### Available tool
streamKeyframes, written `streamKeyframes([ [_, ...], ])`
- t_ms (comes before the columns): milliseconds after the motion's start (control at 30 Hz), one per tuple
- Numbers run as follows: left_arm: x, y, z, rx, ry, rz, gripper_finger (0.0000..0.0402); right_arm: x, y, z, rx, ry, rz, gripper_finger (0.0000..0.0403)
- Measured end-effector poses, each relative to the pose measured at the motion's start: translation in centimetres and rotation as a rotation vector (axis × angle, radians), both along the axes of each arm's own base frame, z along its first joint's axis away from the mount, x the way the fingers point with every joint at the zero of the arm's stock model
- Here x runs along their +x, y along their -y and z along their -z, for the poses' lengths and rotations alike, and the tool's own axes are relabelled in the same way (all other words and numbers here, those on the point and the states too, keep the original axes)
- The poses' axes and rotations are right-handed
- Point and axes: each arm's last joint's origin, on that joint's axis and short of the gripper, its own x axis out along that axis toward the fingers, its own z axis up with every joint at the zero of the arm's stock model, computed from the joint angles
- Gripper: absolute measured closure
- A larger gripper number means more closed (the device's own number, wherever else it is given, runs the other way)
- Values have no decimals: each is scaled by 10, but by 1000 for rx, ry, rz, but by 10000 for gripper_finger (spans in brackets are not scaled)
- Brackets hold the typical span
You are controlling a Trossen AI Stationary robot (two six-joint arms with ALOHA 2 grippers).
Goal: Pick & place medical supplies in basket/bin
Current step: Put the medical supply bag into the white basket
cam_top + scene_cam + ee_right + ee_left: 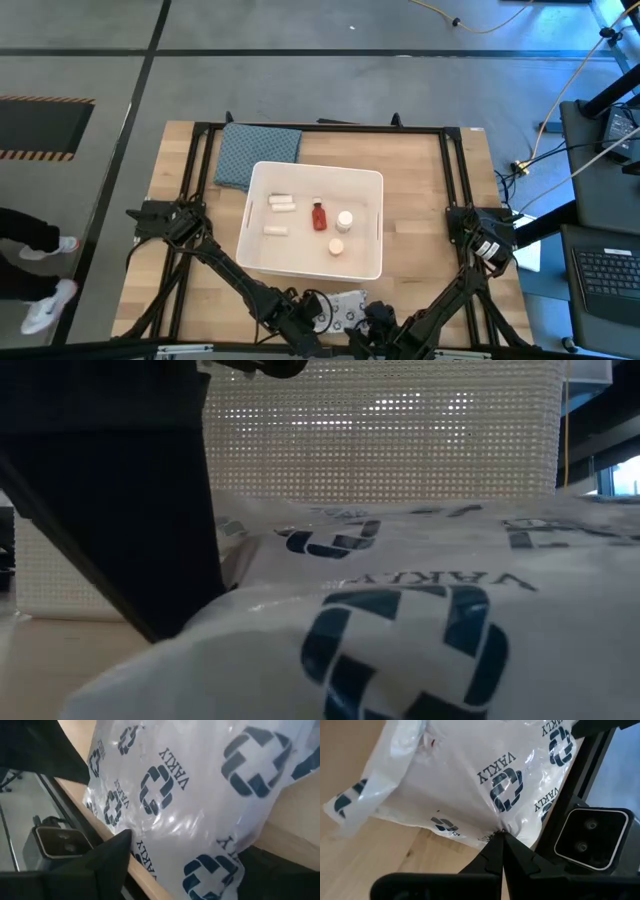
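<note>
Jaws of the left gripper pinched the packet; the right gripper's stood apart astride it, needing a deeper bite before lifting.

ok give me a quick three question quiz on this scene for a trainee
1. True or false: the large white rectangular plastic tub is empty.
2. Which gripper is pinched shut on the crinkly white plastic packet printed with dark crosses? A) left gripper B) right gripper
3. Fill in: the blue-grey folded cloth lies at the tub's far ____ corner in the high view.

Key: 1 false, it holds short white tubes, a small red-brown bottle and white round-capped bottles. 2 A. 3 left.
</note>
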Motion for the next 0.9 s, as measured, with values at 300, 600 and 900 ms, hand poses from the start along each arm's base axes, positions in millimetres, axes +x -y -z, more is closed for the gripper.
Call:
streamKeyframes([
  [300,0,-1,3,1,-8,0,400,2,1,-22,-35,84,1,213],
  [600,0,0,4,-1,-14,4,400,0,3,-41,-100,126,-37,260],
  [900,1,1,1,-3,-3,38,373,-1,3,-41,-105,117,-44,273],
])
